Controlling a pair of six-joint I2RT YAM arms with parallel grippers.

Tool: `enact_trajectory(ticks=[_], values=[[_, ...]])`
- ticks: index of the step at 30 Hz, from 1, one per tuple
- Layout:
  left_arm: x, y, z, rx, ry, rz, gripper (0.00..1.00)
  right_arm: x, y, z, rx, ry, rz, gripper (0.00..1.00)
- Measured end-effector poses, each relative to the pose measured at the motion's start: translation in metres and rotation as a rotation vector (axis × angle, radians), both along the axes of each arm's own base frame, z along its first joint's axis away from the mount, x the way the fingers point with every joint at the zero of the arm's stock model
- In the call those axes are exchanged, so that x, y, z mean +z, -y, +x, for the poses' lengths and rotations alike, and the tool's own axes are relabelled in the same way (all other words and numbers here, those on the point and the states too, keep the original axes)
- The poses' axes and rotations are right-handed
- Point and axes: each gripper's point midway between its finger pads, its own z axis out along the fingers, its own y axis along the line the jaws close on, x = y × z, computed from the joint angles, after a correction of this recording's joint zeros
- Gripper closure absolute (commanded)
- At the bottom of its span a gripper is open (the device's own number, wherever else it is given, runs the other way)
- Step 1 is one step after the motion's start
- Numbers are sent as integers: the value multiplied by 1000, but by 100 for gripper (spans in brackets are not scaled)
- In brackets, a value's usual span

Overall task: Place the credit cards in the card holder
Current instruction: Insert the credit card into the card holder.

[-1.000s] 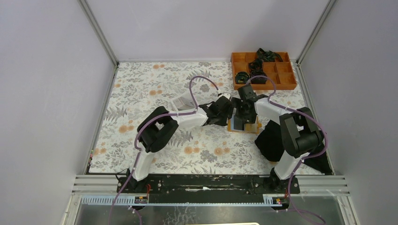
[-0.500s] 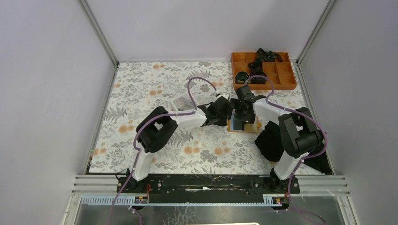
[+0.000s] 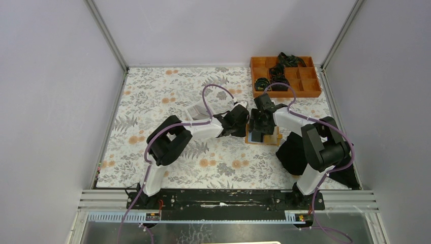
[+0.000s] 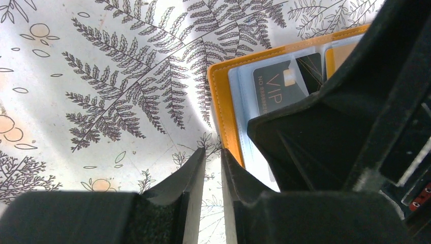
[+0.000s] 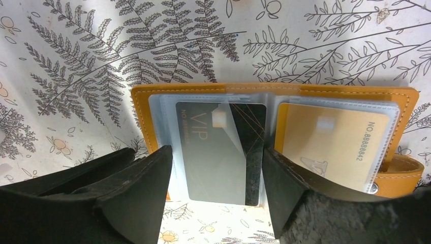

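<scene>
The card holder lies open on the floral table, orange-tan with clear sleeves; it also shows under the arms. A dark credit card marked VIP sits in its left sleeve, its near end sticking out. A gold card fills the right sleeve. My right gripper is open, one finger on each side of the VIP card. My left gripper stands at the holder's left edge, jaws a narrow slit apart, holding nothing.
An orange compartment tray with black items stands at the back right. A black cloth lies by the right arm's base. Grey walls close in the table on three sides.
My right gripper's fingers have drawn a little closer together around the VIP card. Both wrists have edged slightly left over the holder.
</scene>
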Motion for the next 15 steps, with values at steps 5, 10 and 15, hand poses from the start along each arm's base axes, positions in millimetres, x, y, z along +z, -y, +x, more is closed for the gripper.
enact_trajectory(ticks=[5, 10, 15], values=[[0, 0, -1, 3, -4, -7, 74, 0, 1, 0, -2, 0, -4, 31], [0, 0, -1, 5, -10, -15, 75, 0, 2, -1, -2, -1, -9, 33], [0, 0, -1, 8, -11, -21, 74, -1, 0, -3, 6, -3, -26, 33]])
